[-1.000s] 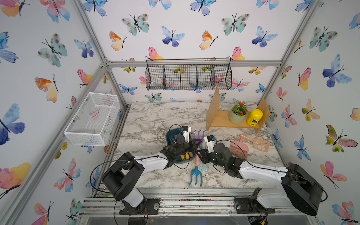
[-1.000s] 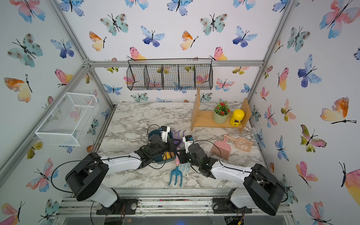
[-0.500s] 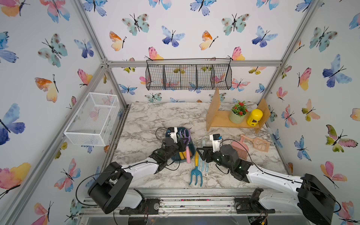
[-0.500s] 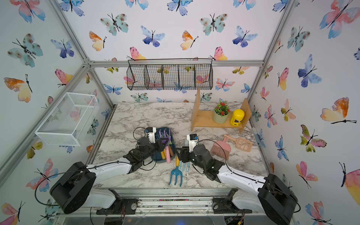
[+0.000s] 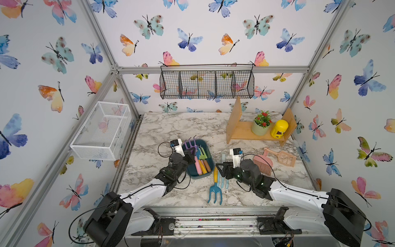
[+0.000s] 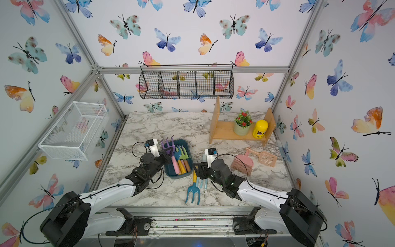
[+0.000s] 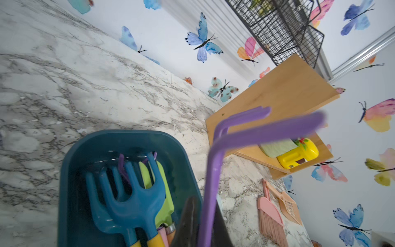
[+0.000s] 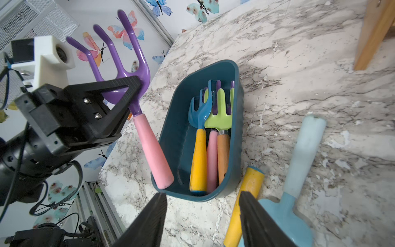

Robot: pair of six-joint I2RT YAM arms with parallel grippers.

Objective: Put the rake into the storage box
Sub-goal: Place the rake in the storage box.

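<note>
A moment ago both pincers sat close together at the rake. Now only the left pincer (image 8: 130,94) has it. It is pressed tight on the purple neck of the rake (image 8: 152,149), just under the prongs. The right pincer (image 5: 221,170) has let go and backed off. Its jaws are spread and hold nothing, and a blue fork (image 5: 215,189) lies under it on the bench (image 5: 171,128).

The rake is tilted. Its prongs stick up above the left pincer and its pink handle slants down below it. The handle's end seems to be just inside the rim of the storage box (image 5: 209,159), right beside that pincer. I think the rake is almost in. The left pincer only needs to lower it and let go.
</note>
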